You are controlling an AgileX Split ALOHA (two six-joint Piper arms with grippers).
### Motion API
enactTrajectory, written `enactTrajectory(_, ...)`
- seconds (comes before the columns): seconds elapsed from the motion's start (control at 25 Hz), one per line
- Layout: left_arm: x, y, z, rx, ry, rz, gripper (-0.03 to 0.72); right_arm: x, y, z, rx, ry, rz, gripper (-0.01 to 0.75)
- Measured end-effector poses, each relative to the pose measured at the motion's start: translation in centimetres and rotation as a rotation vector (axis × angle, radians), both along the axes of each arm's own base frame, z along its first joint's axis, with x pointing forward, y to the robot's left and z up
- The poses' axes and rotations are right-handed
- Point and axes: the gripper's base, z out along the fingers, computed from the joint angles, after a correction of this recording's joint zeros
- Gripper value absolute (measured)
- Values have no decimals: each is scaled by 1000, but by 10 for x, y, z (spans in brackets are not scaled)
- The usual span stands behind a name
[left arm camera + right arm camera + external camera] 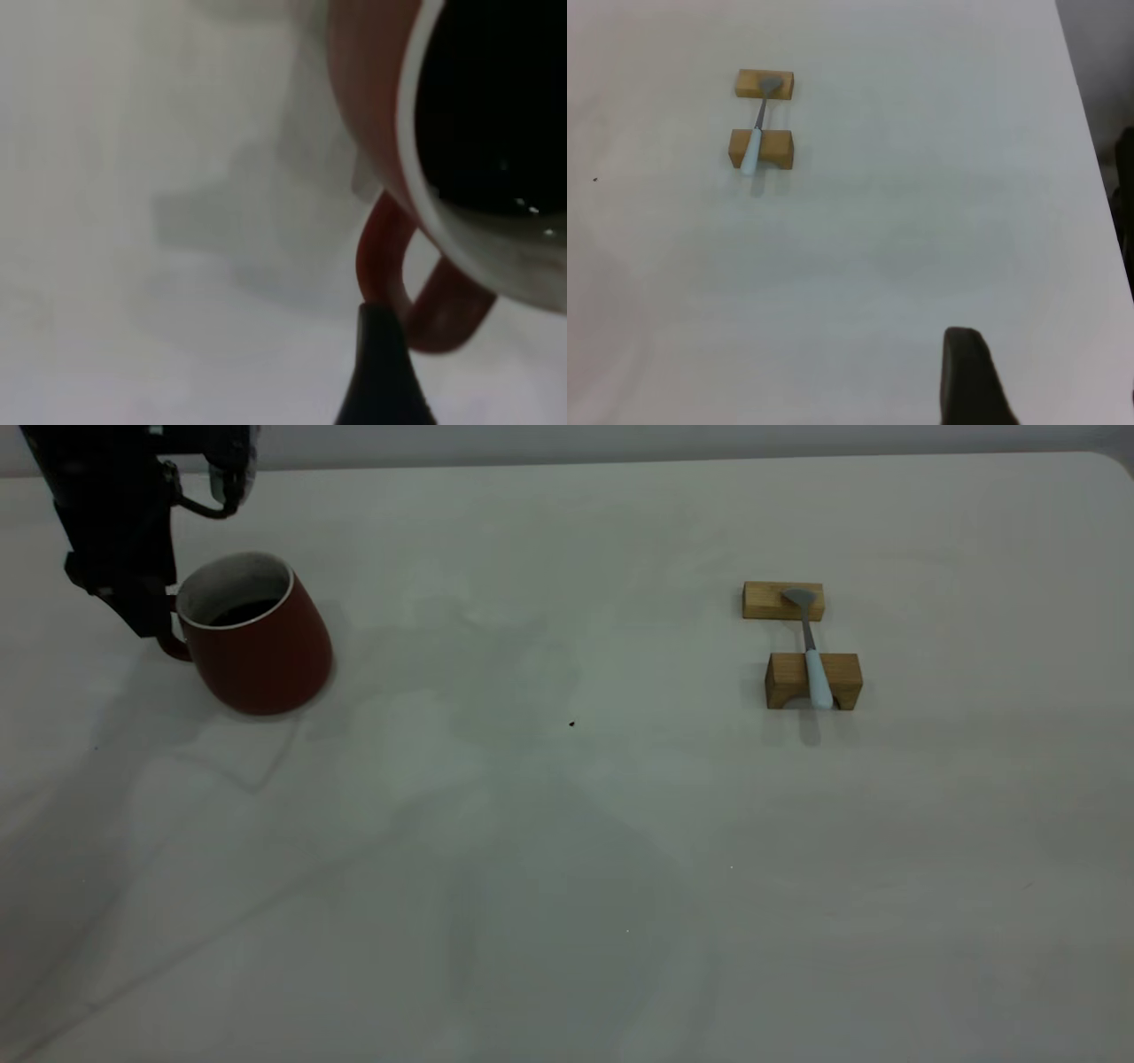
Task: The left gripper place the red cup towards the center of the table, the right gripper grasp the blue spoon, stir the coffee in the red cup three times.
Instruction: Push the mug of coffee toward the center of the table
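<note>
The red cup (257, 642) stands upright at the far left of the table (567, 868) with dark coffee (241, 612) in it. My left gripper (146, 615) is down at the cup's handle (173, 646). In the left wrist view one black finger (383, 372) lies against the handle loop (434, 305), with bare table beside it, so the jaws are open. The blue spoon (811, 654) lies across two wooden blocks at the right. The right gripper is outside the exterior view. Its one visible finger (966, 376) hangs over bare table, well short of the spoon (756, 133).
The spoon's bowl rests on a flat wooden block (764, 600) and its pale handle sits in an arched block (842, 680). A tiny dark speck (572, 724) lies near mid-table. The table's edge (1085, 133) runs along one side in the right wrist view.
</note>
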Motion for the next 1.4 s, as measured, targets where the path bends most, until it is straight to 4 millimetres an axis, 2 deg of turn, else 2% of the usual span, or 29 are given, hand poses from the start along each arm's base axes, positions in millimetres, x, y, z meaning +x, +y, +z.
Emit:
enactTrajectory(0.16,1,0,-9,1,8,-8,576,0,0,0,0,0,0,472)
enactTrajectory(0.28,2,0,-14,2,4,-20,525,0,0,0,0,0,0,472)
enactTrajectory(0.64,0,-3,-14,5,25,-41,212,0,0,0,-1,0,1,472)
enactTrajectory(0.8,0,-11,-14,7,23,-59,212,0,0,0,-1,0,1,472)
enactTrajectory(0.96,-1,-28,-14,2,27,-77,212,0,0,0,0,0,0,472)
enactTrajectory(1.4,-15,-102,-15,-9,19,-115,212,0,0,0,0,0,0,472)
